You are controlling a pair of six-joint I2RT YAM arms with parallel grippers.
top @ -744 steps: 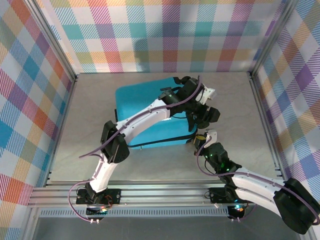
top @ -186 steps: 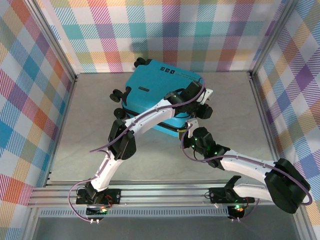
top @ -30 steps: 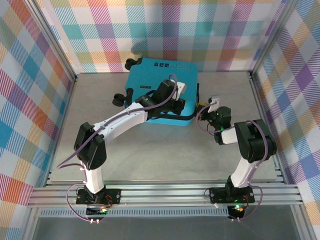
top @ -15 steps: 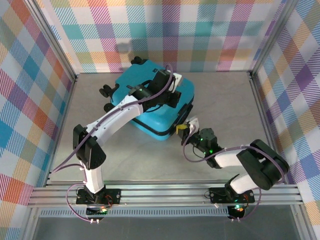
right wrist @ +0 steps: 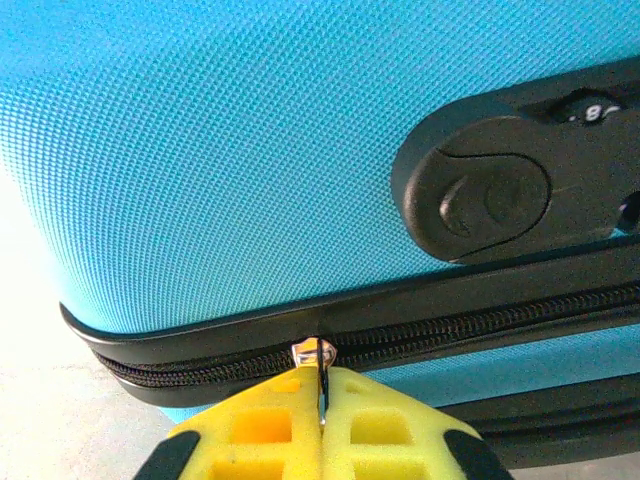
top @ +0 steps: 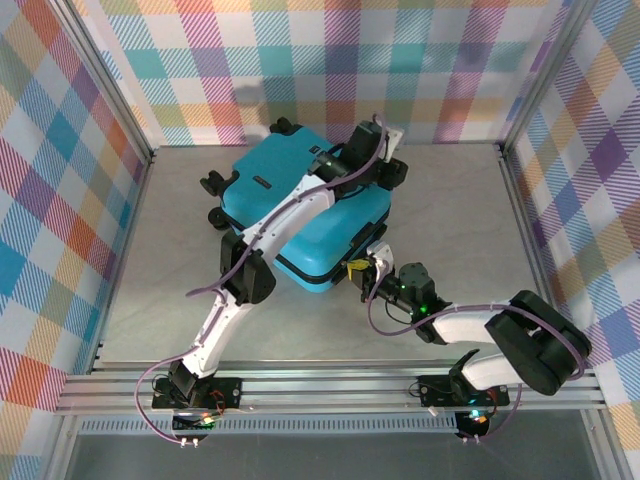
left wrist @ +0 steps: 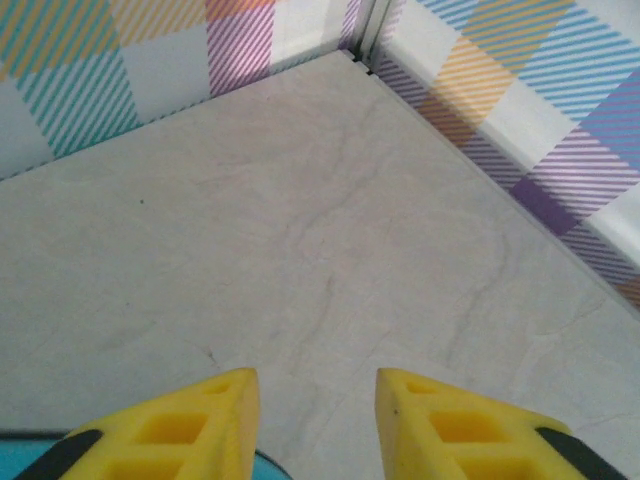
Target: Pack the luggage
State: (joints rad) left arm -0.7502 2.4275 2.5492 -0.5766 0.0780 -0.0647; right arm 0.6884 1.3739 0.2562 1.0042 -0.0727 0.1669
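Luggage (top: 350, 230) lies shut and skewed on the bench (top: 450, 220), toward the back wall. I count one case, with one lock (right wrist: 500, 195) above its seam. Packing looks nearly done, with only zipping left, though I can't tell how much. Of the two arms, the right gripper (right wrist: 322, 400) has its jaws clamped on the zipper pull (right wrist: 313, 352). The left gripper (left wrist: 315, 405) hovers at the case's far corner, jaws apart and empty.

The right gripper (right wrist: 322, 410) has its yellow fingers pressed together, pinching the small silver zipper pull (right wrist: 314, 355) of the luggage (right wrist: 220, 150). The black zipper seam (right wrist: 480, 325) crosses the turquoise shell, with a black combination lock (right wrist: 500, 190) above it. Pale table (right wrist: 40, 420) shows beside the rounded corner.
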